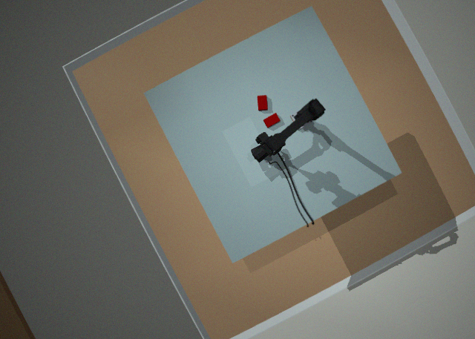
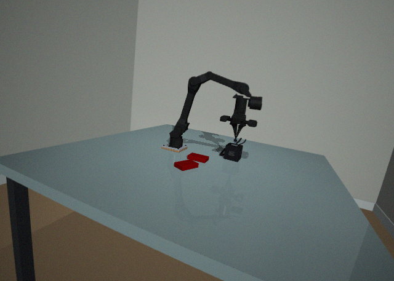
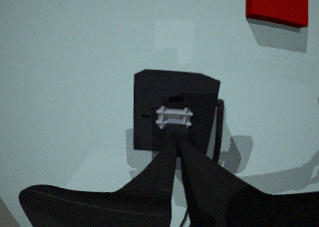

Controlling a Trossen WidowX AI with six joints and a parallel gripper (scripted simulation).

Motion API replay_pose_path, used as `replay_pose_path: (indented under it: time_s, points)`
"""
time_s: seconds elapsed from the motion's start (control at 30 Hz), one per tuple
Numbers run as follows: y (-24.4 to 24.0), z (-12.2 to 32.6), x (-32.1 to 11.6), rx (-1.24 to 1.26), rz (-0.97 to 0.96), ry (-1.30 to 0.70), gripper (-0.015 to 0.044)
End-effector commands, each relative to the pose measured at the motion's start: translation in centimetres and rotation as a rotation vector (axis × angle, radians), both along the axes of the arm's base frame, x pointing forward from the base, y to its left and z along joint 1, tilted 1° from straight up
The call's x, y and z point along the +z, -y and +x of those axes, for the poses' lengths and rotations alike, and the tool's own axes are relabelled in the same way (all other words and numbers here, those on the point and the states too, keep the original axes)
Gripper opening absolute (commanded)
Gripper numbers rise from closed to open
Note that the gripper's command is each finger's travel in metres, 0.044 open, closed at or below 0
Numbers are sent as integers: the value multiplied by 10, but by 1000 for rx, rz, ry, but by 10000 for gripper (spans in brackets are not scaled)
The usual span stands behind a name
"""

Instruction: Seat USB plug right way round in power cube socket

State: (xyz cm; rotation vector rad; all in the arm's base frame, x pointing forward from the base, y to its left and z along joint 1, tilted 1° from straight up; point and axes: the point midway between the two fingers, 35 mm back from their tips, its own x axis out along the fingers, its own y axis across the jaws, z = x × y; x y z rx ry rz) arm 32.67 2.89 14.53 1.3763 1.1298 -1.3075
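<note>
We see a pale blue-grey counter (image 1: pixel 199 109) (image 2: pixel 127 189) (image 3: pixel 60 63) with a square top, its surface faintly glossy with soft reflections. In the exterior view, a dark leg (image 2: pixel 20 227) holds up its near left corner. Around it we have a tan-brown floor (image 1: pixel 126 109) (image 2: pixel 95 249), bordered by a light grey baseboard (image 1: pixel 421 52) (image 2: pixel 365 203). Plain grey walls (image 1: pixel 76 174) (image 2: pixel 260 43) meet at an upright corner, the left one darker in our exterior view. The light is dim, and from above we notice a broad shadow lying across floor and baseboard.
</note>
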Motion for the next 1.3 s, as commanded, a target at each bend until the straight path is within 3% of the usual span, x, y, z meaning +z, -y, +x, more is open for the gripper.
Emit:
replay_pose_path:
  time_s: [0.0,1.27]
  points:
    - [-1,0,-1,7,6,-1,0]
    - [-1,0,-6,7,6,-1,0]
